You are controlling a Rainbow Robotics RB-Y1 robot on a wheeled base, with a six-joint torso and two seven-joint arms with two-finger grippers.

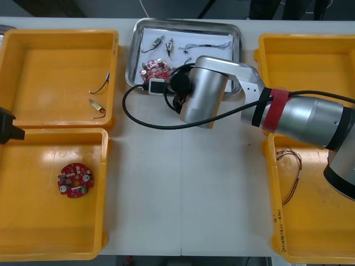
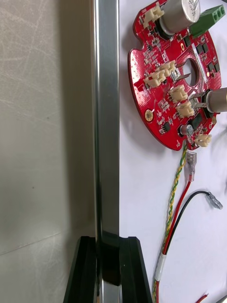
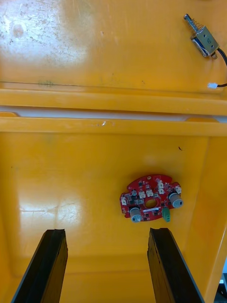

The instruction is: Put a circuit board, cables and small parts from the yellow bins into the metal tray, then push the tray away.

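Now we hold the right gripper [image 2: 108, 246] narrow, pinched on the near rim of the tray [image 2: 106, 118]. The board [image 2: 175, 75] and cables [image 2: 175, 208] lie just inside, so the push runs across that rim, away from us (left gripper [image 3: 107, 232] hangs wide over a bin [image 3: 71, 180]).

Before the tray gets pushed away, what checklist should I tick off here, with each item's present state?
1. Is the board in the tray? Ok, it lies on the white inside.
2. Are cables in the tray? Ok, a red and yellow cable and a black cable lie by the board.
3. Are small metal parts in the tray? Ok, near its far rim.
4. Is the right gripper on the tray? Ok, it is shut on the near rim.
5. Is the left gripper out of the way? Ok, it is open over the near left bin.
6. Is there room beyond the tray? Cannot tell.
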